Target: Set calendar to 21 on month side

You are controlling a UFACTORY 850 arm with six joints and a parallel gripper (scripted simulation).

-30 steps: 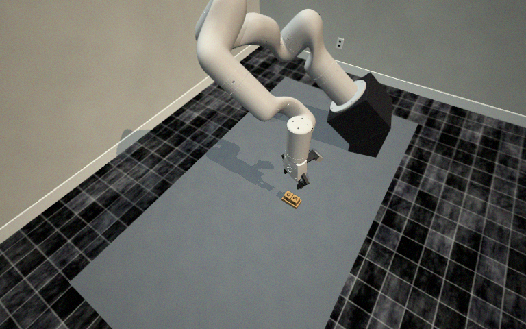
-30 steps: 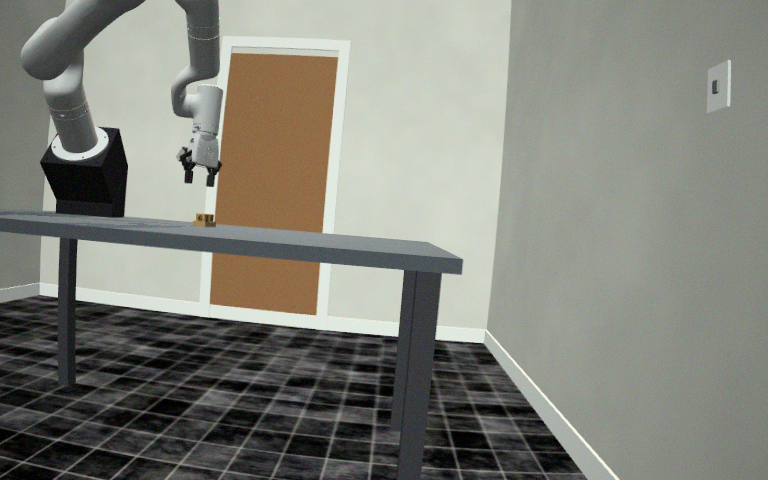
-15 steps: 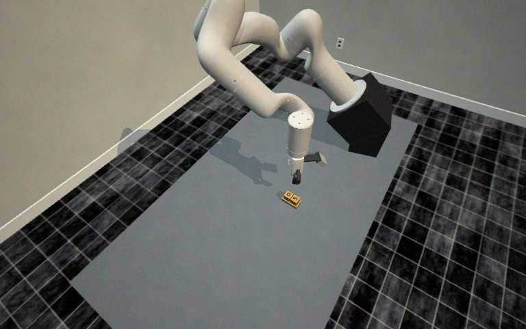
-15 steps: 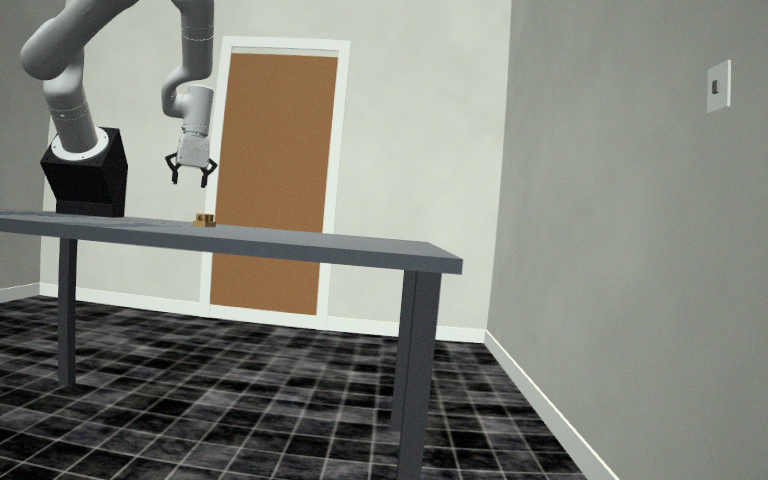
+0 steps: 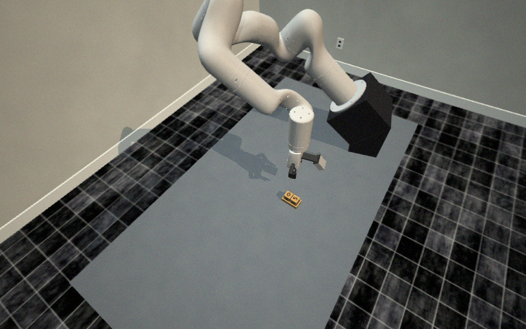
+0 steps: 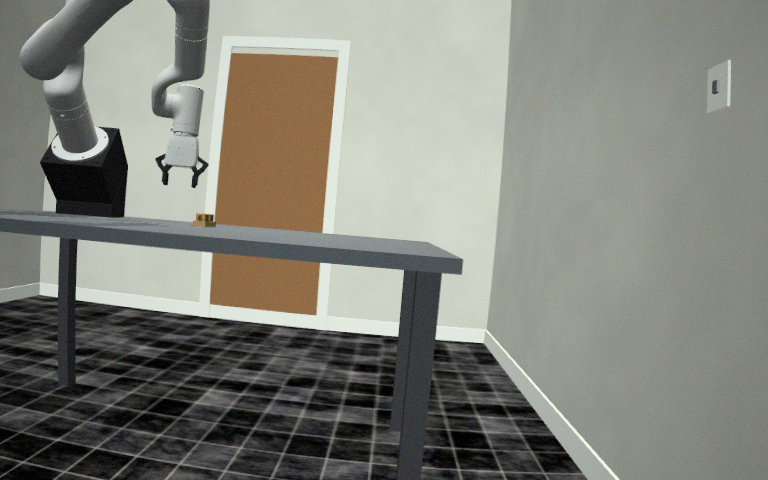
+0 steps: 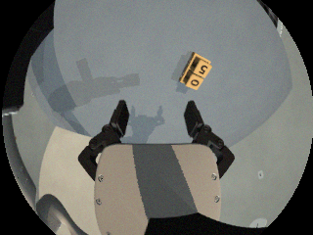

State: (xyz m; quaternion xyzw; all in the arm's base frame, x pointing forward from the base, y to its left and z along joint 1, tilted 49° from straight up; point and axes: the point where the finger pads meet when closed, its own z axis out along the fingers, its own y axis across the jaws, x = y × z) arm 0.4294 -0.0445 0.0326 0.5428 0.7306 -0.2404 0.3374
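Calendar [image 5: 291, 199] [image 6: 204, 220] [image 7: 196, 71] is on the table [image 5: 232, 240] [image 6: 339, 243] [image 7: 137, 34], with its tray [image 5: 290, 204] [image 6: 203, 224] [image 7: 195, 54] lying flat. Two cubes sit side by side in it. From above, one cube [image 5: 287, 195] [image 7: 195, 81] has a 0 on top and the other cube [image 5: 295, 198] [image 7: 202, 69] a 5. In the exterior view, the left-hand block shows what looks like a 6 on its side; the mark on its neighbour is too small to tell. I cannot make out the month's name, so the date on that side is unreadable here.

The gripper [image 5: 306, 169] [image 6: 179, 183] [image 7: 156, 107] is wide open and has hold of nothing. It hangs above the table, pointing down, well apart from the calendar, higher and a little to the side nearer the black base [image 5: 360, 127] [image 6: 84, 183]. Neither finger touches cube or tray.

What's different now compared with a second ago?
The claw has turned about its upright axis; in the exterior view it has also shifted slightly left, away from the door. Nothing was taken hold of or let go: it stays open. The tray and its two cubes look unmoved.
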